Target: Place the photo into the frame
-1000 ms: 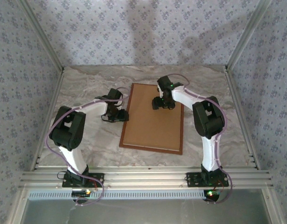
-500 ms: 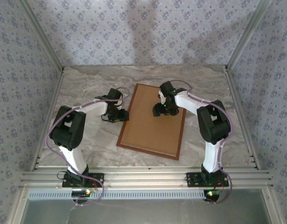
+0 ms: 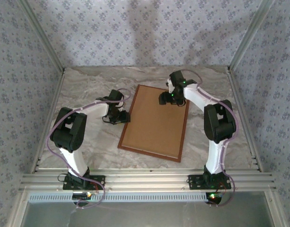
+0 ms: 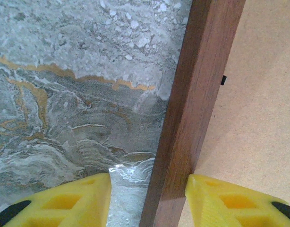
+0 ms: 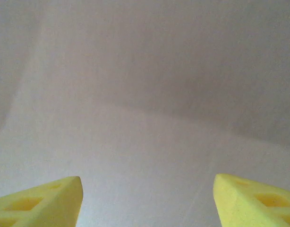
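The frame [image 3: 149, 154], a thin reddish-brown wooden rectangle, lies flat on the marble table, slightly turned. A plain brown backing board [image 3: 154, 125] fills it. The photo is hidden. My left gripper [image 3: 122, 117] is at the frame's left side, open. In the left wrist view its jaws straddle the moulding [image 4: 197, 94]. The right yellow finger [image 4: 220, 198] touches the moulding's inner side over the board [image 4: 258, 118], and the left finger stands apart over the table. My right gripper [image 3: 167, 98] hovers open over the board's far end, a pale flat surface between its fingers [image 5: 46, 196].
The marble table [image 3: 88, 90] has bare room left of, behind and right of the frame. Patterned walls and aluminium posts [image 3: 244, 38] close in three sides. An aluminium rail [image 3: 145, 179] runs along the near edge by the arm bases.
The frame has turned, its near end sliding left and its far end right. My right gripper moved farther back and right over the board. The left gripper stayed put.
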